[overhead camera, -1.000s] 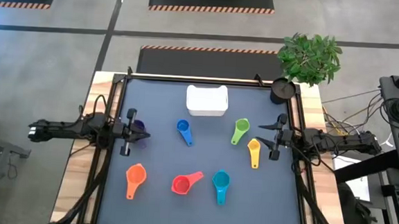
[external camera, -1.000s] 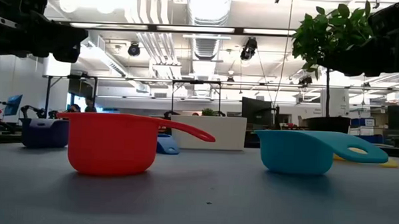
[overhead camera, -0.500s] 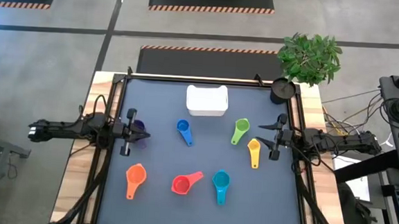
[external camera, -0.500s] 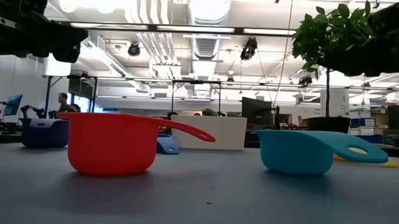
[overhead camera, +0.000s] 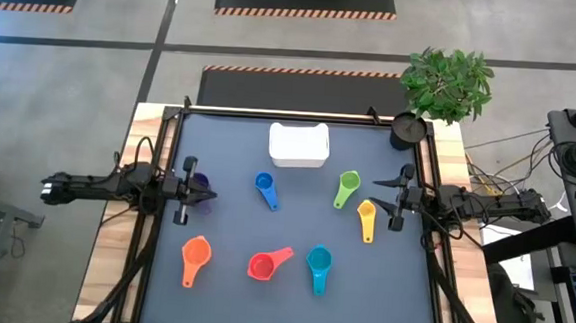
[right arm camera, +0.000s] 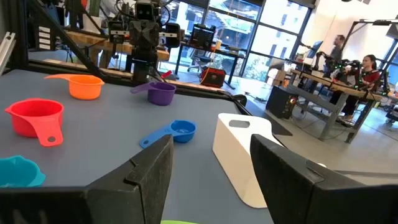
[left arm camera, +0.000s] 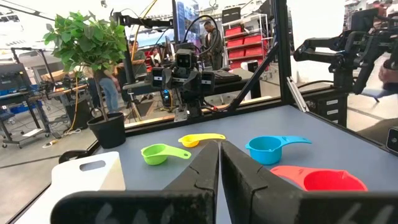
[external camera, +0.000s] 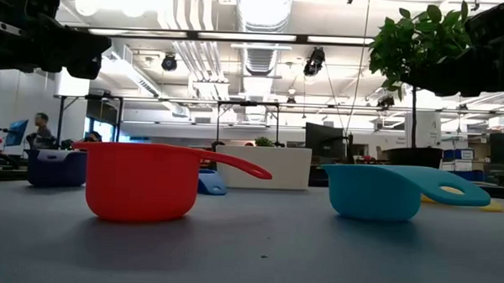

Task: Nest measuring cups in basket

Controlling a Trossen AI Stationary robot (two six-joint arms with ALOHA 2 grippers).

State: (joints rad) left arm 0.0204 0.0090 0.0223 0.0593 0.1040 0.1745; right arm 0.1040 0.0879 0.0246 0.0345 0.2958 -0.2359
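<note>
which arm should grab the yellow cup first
Right. Its open gripper sits right beside the yellow cup, while the shut left gripper waits across the table by the purple cup.

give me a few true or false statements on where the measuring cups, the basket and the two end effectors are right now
1. The small white rectangular plastic basket holds no cups. True.
2. The red plastic measuring cup sits inside the basket. False: it lies on the dark table mat, between the orange plastic cup and the teal plastic cup.
3. The right end effector is open and holds nothing. True.
4. The left end effector is wide open. False: its fingers are shut, next to the purple plastic cup.
5. The yellow plastic cup is nested in the green plastic cup. False: they lie apart.
</note>
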